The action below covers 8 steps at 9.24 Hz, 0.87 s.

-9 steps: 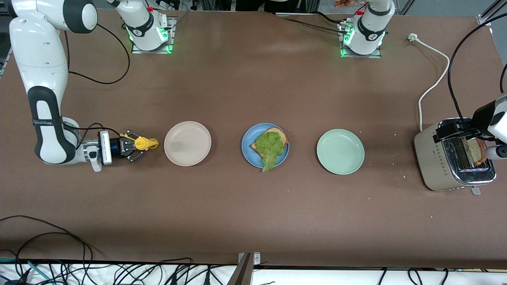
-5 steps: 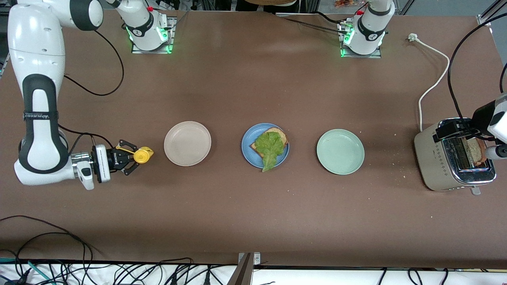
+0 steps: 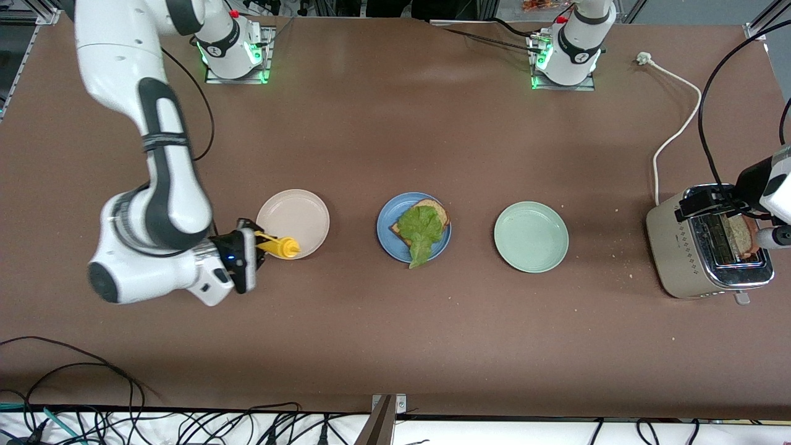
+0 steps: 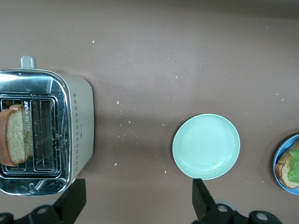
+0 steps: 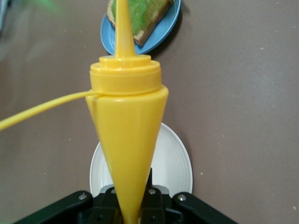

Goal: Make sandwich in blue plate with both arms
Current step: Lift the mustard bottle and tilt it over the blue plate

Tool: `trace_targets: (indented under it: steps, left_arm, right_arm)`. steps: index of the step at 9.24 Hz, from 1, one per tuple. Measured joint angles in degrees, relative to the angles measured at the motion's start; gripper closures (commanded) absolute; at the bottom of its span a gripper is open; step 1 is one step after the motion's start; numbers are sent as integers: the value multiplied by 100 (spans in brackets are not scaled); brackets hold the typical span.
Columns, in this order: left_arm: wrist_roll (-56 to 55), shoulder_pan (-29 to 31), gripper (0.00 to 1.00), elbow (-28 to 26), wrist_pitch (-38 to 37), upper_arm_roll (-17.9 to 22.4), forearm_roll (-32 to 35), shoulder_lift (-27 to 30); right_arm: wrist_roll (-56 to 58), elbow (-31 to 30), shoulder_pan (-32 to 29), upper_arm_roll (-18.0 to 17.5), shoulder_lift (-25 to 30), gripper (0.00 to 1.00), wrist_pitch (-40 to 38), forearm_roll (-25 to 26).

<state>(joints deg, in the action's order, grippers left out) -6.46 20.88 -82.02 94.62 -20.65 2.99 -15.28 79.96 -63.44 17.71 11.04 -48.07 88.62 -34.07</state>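
Observation:
The blue plate (image 3: 384,230) sits mid-table with one slice of brown toast (image 3: 435,208) and a green lettuce leaf (image 3: 421,232) on it; the leaf hangs over the rim nearer the camera. My right gripper (image 3: 252,243) is shut on a yellow squeeze bottle (image 3: 281,247), held over the edge of the beige plate (image 3: 293,216) with its nozzle toward the blue plate (image 5: 161,37). A second toast slice (image 4: 14,140) stands in the toaster (image 3: 680,241). My left gripper (image 3: 701,207) is open and empty over the toaster's top.
A pale green plate (image 3: 531,237) lies between the blue plate and the toaster. The toaster's white cord (image 3: 676,133) runs toward the left arm's base. Crumbs lie around the green plate (image 4: 206,146). Cables hang along the table edge nearest the camera.
My right arm has swung the yellow bottle from the right arm's end of the table to over the beige plate's edge. The left arm has not moved.

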Motion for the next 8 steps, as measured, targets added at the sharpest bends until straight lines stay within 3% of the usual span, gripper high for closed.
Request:
trace_targets:
  steps: [5, 8]
  left_arm:
    - [0, -1, 0, -4, -9, -3, 0, 0]
    - [0, -1, 0, -6, -11, -3, 0, 0]
  right_arm:
    - [-1706, 35, 1544, -5, 0, 88, 447, 2339]
    - [-2748, 35, 2354, -7, -22, 88, 596, 3354]
